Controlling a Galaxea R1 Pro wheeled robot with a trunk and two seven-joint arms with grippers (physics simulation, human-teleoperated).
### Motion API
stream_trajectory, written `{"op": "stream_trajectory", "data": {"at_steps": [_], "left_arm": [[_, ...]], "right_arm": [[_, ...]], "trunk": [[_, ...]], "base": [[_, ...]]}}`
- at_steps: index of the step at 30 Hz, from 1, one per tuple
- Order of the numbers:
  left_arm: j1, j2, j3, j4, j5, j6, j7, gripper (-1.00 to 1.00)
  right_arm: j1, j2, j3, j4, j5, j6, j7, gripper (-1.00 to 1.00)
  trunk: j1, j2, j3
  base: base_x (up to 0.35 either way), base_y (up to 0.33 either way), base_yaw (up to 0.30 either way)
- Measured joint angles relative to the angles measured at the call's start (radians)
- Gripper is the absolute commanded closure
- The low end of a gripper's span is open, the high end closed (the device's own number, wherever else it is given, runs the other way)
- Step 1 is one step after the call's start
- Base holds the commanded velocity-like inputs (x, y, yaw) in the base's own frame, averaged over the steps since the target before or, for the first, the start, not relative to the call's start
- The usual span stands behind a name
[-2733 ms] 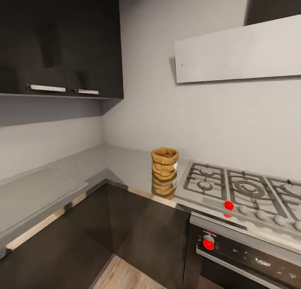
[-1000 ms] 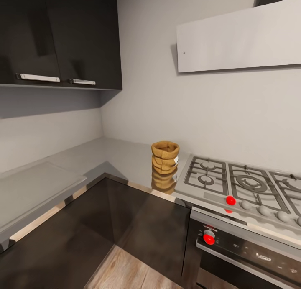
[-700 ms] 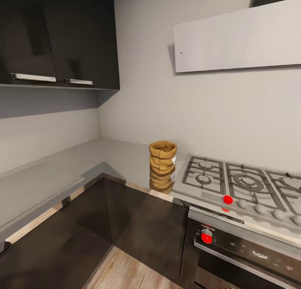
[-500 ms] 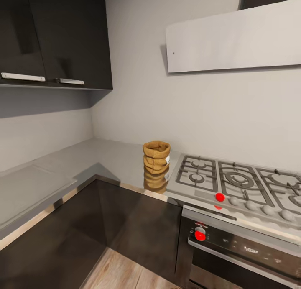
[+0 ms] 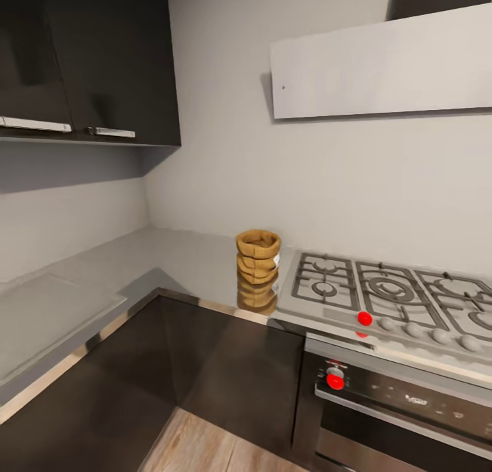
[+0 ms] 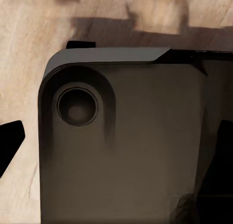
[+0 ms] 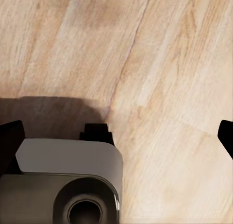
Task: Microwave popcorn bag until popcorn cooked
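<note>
The popcorn bag (image 5: 257, 255), a crumpled tan-brown sack with a rolled open rim, stands upright on the grey steel countertop (image 5: 184, 264), right beside the gas hob's left edge. Its reflection shows in the steel below it. The microwave is out of view. In the left wrist view my left gripper (image 6: 116, 151) hangs open, its dark fingertips (image 6: 9, 146) at the picture's edges, over my own grey base. My right gripper (image 7: 116, 141) is open too, with its fingertips (image 7: 9, 141) wide apart above the wooden floor (image 7: 160, 63). Both are far from the bag.
A gas hob (image 5: 383, 291) with grey grates and a red knob sits right of the bag, over a steel built-in oven (image 5: 403, 404). Dark wall cabinets (image 5: 82, 55) hang at the upper left, a pale hood (image 5: 383, 62) above the hob. The countertop turns a corner along the left wall.
The whole head view has shifted as the camera moved, leaving the counter corner a little nearer. The bag stands where it did beside the hob.
</note>
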State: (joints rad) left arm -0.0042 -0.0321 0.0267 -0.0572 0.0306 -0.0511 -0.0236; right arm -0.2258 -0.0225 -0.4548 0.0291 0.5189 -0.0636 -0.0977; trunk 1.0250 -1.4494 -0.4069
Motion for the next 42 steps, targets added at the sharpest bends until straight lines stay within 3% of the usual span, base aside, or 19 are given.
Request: {"op": "stream_trajectory", "data": {"at_steps": [11, 31, 42], "left_arm": [[0.000, 0.000, 0.000, 0.000, 0.000, 0.000, 0.000, -1.00], [0.000, 0.000, 0.000, 0.000, 0.000, 0.001, 0.000, -1.00], [0.000, 0.000, 0.000, 0.000, 0.000, 0.000, 0.000, -1.00]], "right_arm": [[0.000, 0.003, 0.000, 0.000, -0.001, -0.004, -0.001, -1.00], [0.000, 0.003, 0.000, 0.000, -0.001, -0.001, -0.002, -1.00], [0.000, 0.001, 0.000, 0.000, -0.001, 0.000, -0.007, -1.00]], "trunk": [[0.000, 0.000, 0.000], [0.000, 0.000, 0.000], [0.000, 0.000, 0.000]], "base": [[0.000, 0.242, -0.037], [0.000, 0.006, -0.234], [0.000, 0.000, -0.023]]}}
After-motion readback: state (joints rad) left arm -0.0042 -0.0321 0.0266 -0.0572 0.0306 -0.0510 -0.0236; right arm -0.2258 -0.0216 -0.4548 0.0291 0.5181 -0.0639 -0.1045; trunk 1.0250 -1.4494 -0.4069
